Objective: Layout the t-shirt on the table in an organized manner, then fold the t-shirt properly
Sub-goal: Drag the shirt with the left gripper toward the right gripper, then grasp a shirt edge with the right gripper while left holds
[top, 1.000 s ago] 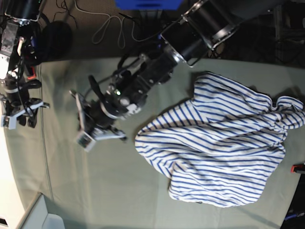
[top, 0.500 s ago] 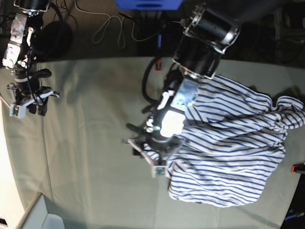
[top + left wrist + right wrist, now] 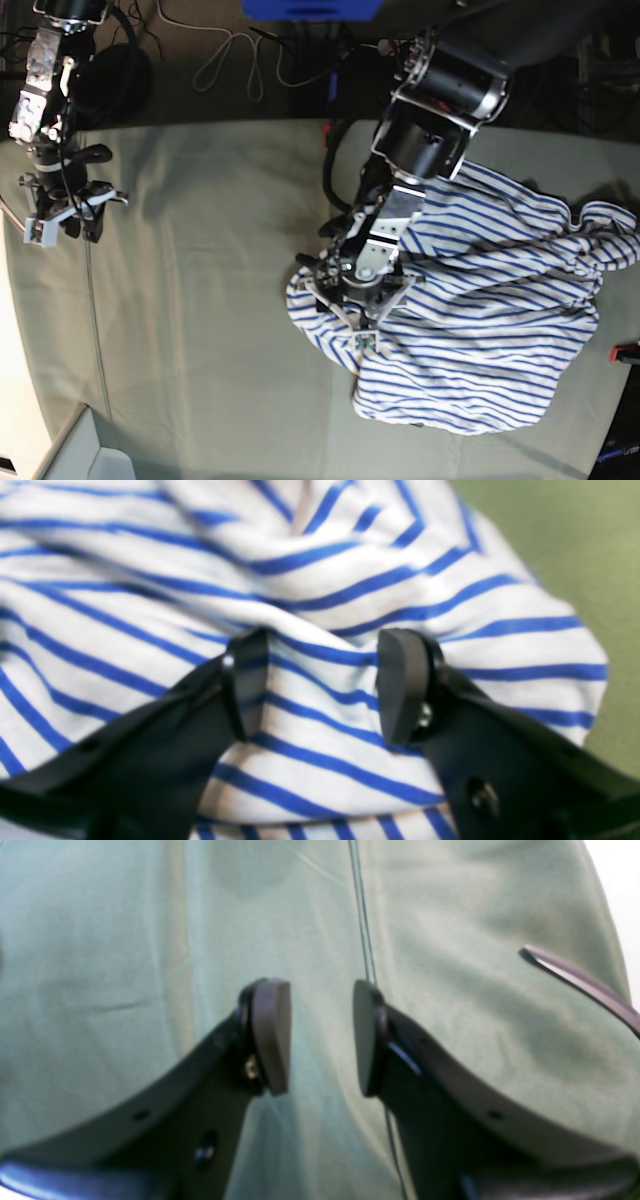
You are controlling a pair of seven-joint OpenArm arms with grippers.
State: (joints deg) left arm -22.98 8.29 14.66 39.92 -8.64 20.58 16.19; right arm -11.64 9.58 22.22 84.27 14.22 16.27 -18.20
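The t-shirt [image 3: 480, 300] lies bunched on the table [image 3: 200, 300], and the left gripper [image 3: 320, 685] sits over the shirt's left part, jaws apart astride a raised fold, not yet pinching. I'd close low on that ridge, taking one layer only. The right gripper [image 3: 320, 1035] hangs open over bare table, well away from the shirt.

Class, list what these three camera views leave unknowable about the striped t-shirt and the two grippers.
- t-shirt: neck tag, collar and sleeves lost in crumpled folds, base view; right edge cropped by the frame.
- left gripper: open over the cloth; left wrist view is blurred, so contact is unclear. Its own arm covers it in base view.
- right gripper: open above the bare table; height unclear.
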